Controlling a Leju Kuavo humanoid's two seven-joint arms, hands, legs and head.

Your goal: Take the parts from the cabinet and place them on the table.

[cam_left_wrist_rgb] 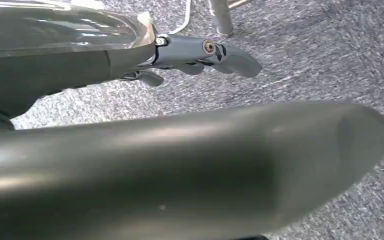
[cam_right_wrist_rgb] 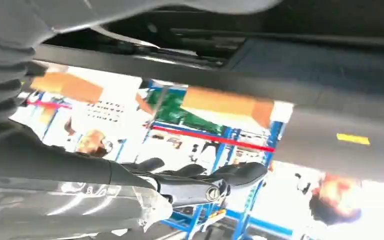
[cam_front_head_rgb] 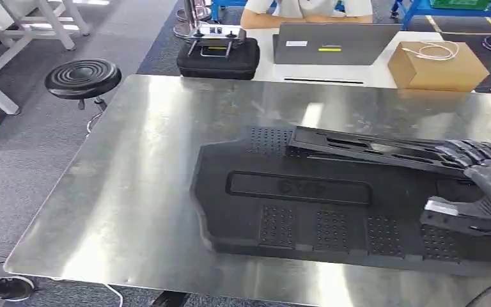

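The bench is a bare steel sheet, and on it, toward its right half and near the front edge, lies the big part: a broad black moulded panel with dotted grip patches and a recessed bar across its middle. It lies flat, so I judge it already delivered. It looks stiff and light for its size, likely plastic, awkward more than heavy; I would take it by a long edge, not the smooth middle.

A slim part, a long slotted black strip, sits tilted over the panel's far side, its right end raised. I judge it rigid but thin, liable to twist or slide on the panel if let go carelessly, so holding near an end seems workable only while the other end rests.

My right hand is at the bench's right edge, dark fingers wrapped over that raised end, clamped on the strip as far as I can see.

My left hand hangs over grey carpet, fingers loosely spread, holding nothing.
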